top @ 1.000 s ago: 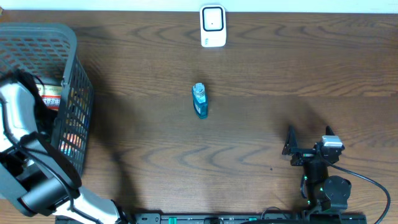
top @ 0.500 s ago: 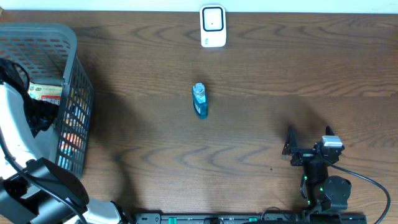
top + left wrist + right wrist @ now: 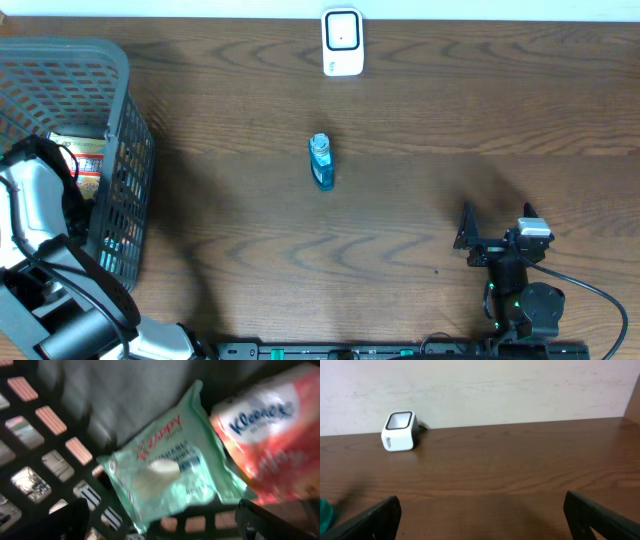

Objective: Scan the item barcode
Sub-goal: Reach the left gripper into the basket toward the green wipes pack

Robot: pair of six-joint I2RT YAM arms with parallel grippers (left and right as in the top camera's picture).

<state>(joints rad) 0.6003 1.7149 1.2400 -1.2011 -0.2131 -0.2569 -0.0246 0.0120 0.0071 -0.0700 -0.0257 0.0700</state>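
We see the left arm (image 3: 40, 200) reaching down into the grey mesh basket (image 3: 110, 70) that stands at the counter's (image 3: 450, 120) left edge. From the left wrist, the left fingers (image 3: 60, 522) show as dark tips at the two bottom corners of the view. They are spread wide and hold nothing. Between and below them a green wipes pack (image 3: 165, 470) lies flat on the basket floor, and its right side touches a red and white Kleenex pack (image 3: 265, 435). We cannot tell whether the fingers touch the wipes pack. The view there is blurred.

The blue bottle (image 3: 321, 161) sits alone near the middle of the counter, well apart from both arms. We cannot say whether it stands or lies. The white scanner (image 3: 342, 42) stands at the far edge, in line with the bottle.

The right arm rests near the front edge toward the right corner. The right fingers (image 3: 365, 520) are fully apart and empty, and they face the far edge. In the right wrist view the scanner appears at the left against the pale wall, and a sliver of the bottle shows at the left border.
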